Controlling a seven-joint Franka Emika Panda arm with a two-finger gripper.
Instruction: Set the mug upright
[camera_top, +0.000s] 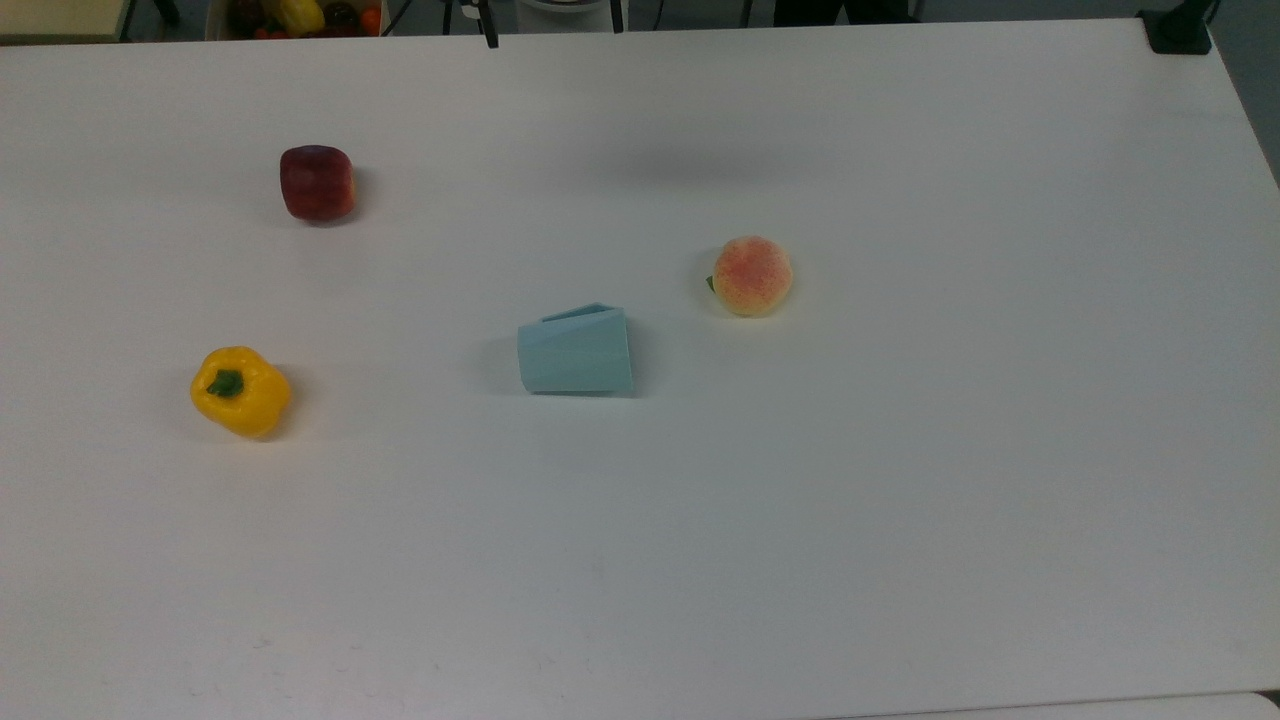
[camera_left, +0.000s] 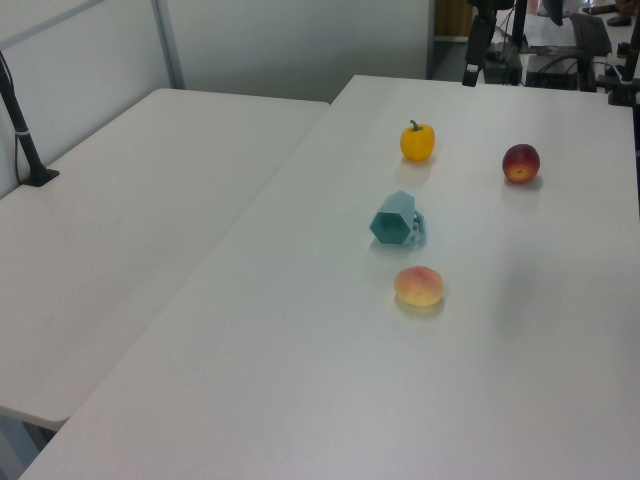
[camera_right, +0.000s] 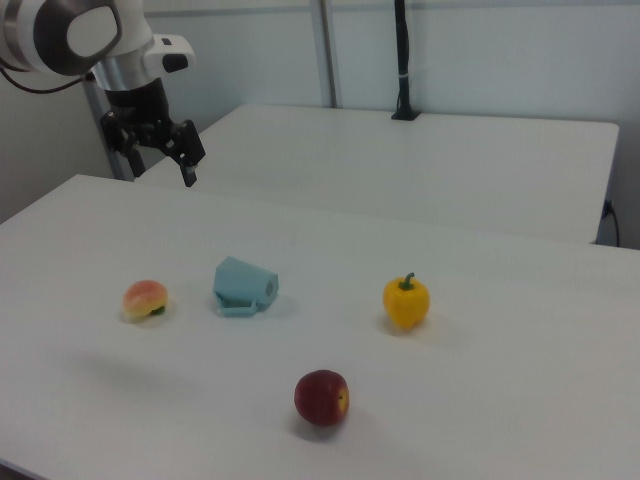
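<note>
Gripper: I see it raised, fingers apart, holding nothing | mug: on its side mid-table, rim toward the top view's 3 o'clock | peach: mug's 2 o'clock, top view

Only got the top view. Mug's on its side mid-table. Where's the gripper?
Observer: The right view has the gripper raised well above the table, at the right view's upper left, nearer that camera than the peach.
Operator: Open or shut?
Observer: Open, with the fingers spread and nothing between them.
Operator: Which end of the mug is the mouth?
Observer: In the left view the mug shows its hexagonal mouth turned toward the peach's side, and its handle sticks out to the left view's right.
</note>
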